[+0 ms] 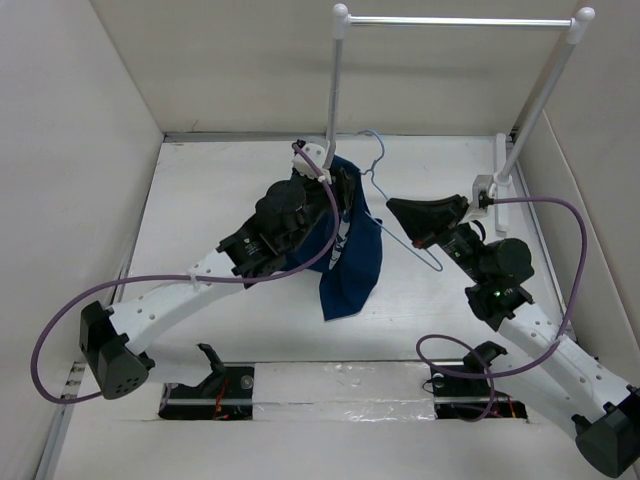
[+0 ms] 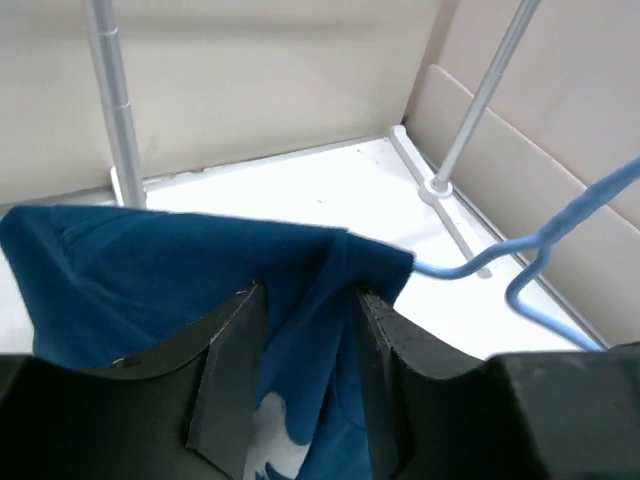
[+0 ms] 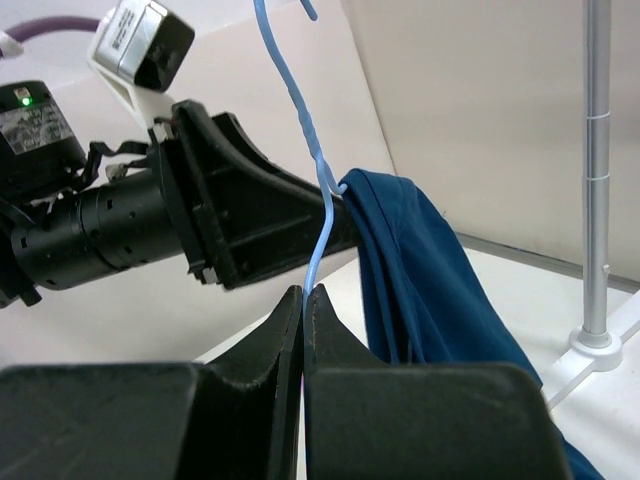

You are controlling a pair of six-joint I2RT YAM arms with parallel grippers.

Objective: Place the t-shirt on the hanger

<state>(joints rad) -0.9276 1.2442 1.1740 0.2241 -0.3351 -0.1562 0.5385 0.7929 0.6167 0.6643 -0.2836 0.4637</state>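
Observation:
The dark navy t-shirt hangs from my left gripper, which is closing on a bunched fold of it above the table. The pale blue wire hanger runs from the shirt's top edge toward my right gripper. In the right wrist view my right gripper is shut on the hanger wire, and the wire's upper part meets the t-shirt beside the left gripper's black body. The hanger's hook points to the back.
A white tubular garment rail stands at the back, its posts on feet on the table. White walls enclose the table on three sides. Purple cables loop beside both arms.

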